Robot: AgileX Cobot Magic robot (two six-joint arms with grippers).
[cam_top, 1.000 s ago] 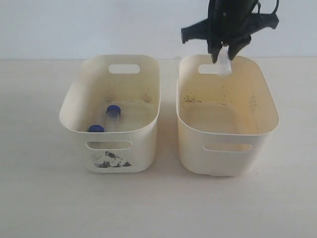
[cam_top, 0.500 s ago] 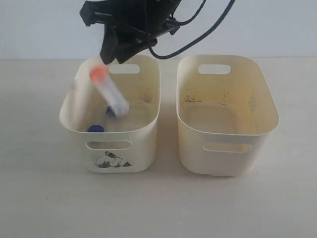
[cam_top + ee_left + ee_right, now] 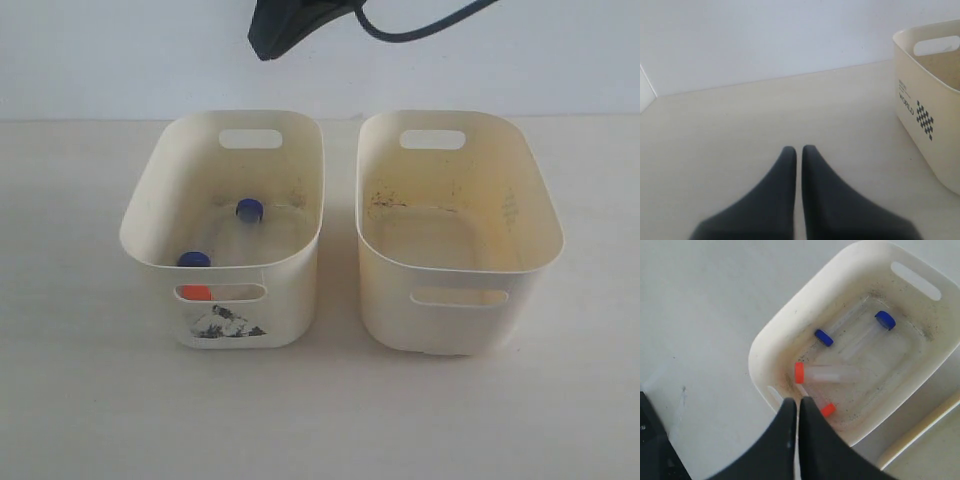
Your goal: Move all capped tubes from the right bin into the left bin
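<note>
Right claw (image 3: pixel 797 403): fingers pressed together, nothing between them; it hangs above the left bin (image 3: pixel 771 340), over the rim by one slot handle.

All four capped tubes lie on the bin floor below the claw. The crosswise orange-red tube (image 3: pixel 826 374) lies nearest under the fingertips; the second orange-red tube (image 3: pixel 828 410) shows its cap and part of its clear body at the edge of one finger; the near blue tube (image 3: pixel 824 337) and far blue tube (image 3: pixel 885 320) lie farther from the claw, toward the opposite handle.

The right bin (image 3: pixel 540 240) stands off to the claw's side, just beside the left bin, not touching.

Left claw (image 3: pixel 798 150): fingers together, holding nothing, low over the counter (image 3: pixel 740 115); ahead and to one side is a cream bin wall with a printed checker mark (image 3: pixel 925 117); cannot tell which bin.
</note>
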